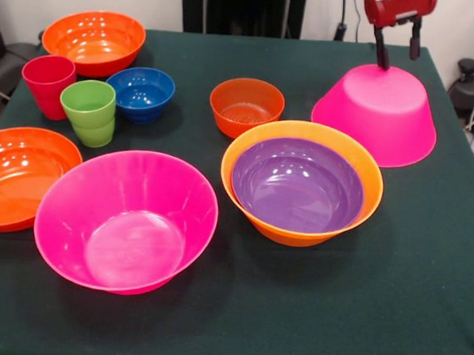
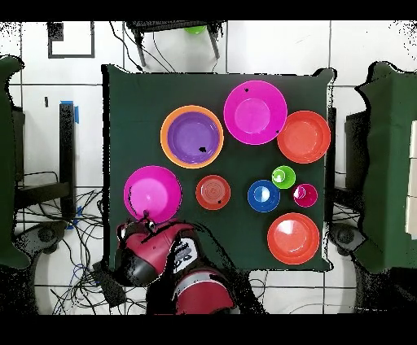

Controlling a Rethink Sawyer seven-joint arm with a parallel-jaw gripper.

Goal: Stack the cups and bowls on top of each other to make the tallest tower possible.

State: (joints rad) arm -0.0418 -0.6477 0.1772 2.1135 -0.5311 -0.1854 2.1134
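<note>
My gripper (image 1: 399, 60) hangs open at the back right, just over the flat bottom of an upturned hot pink bowl (image 1: 375, 113), and holds nothing. Nothing rests on that bowl (image 2: 152, 194). A purple bowl (image 1: 298, 185) nests inside the large orange bowl (image 1: 370, 165). A second hot pink bowl (image 1: 126, 219) stands upright at the front. Further back are a small red-orange bowl (image 1: 246, 106), a small blue bowl (image 1: 142, 93), a lime green cup (image 1: 89, 110) and a red cup (image 1: 47, 84). No tower shows.
A red-orange bowl (image 1: 93, 41) sits at the back left corner, and another (image 1: 18, 178) at the left edge. The table (image 1: 423, 275) wears a dark green cloth. Cables and chairs ring the table in the overhead view.
</note>
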